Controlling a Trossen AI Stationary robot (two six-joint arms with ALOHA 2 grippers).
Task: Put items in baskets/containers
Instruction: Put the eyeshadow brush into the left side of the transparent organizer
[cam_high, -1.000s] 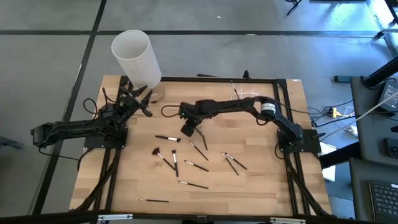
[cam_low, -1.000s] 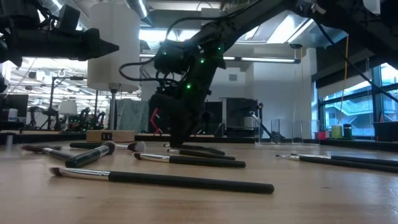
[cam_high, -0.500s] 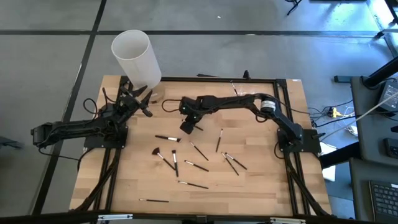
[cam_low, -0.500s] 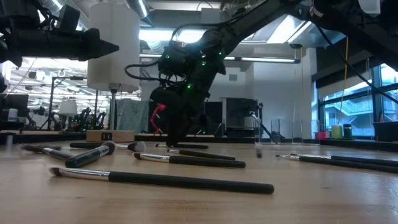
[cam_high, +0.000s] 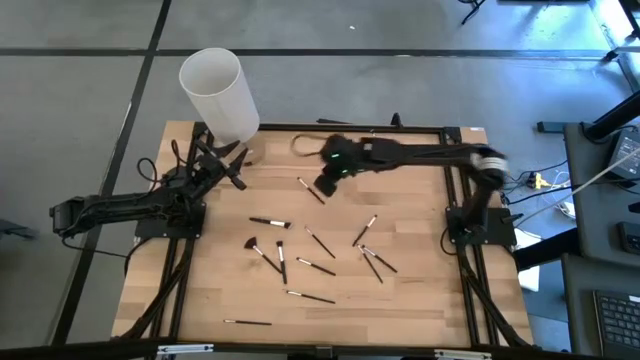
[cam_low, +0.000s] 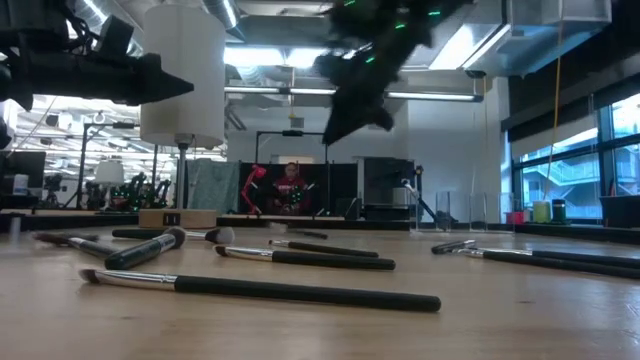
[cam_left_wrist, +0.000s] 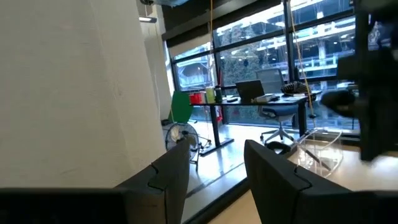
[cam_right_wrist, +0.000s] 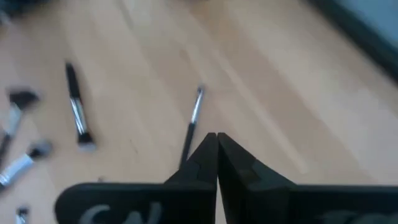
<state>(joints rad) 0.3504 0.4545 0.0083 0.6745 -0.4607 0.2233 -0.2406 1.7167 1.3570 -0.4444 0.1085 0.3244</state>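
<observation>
Several thin black-handled makeup brushes lie flat and scattered on the wooden table (cam_high: 420, 300), among them one (cam_high: 311, 190) just below my right gripper and one (cam_high: 365, 230) farther right. My right gripper (cam_high: 326, 183) hangs high above the table, slanting down, shut with nothing between its fingers (cam_right_wrist: 216, 146). The brush (cam_right_wrist: 193, 121) shows on the wood below it. My left gripper (cam_high: 238, 167) stands open and empty (cam_left_wrist: 214, 155) at the far left, beside the tall white cylinder (cam_high: 218, 92). The clear holder (cam_left_wrist: 320, 148) shows past the left fingers.
The white cylinder (cam_low: 182, 75) stands at the table's far left corner, close to my left arm. Long brushes (cam_low: 260, 288) lie near the table's front edge. Black frame rails run along both sides, with cables at the far edge. A person (cam_low: 292, 185) sits in the room behind.
My right gripper has shut and risen quickly from the tabletop, swinging toward the table's far right with nothing in it. One brush near it has slid toward the right and turned. Another brush, covered by the gripper before, now lies in the open.
</observation>
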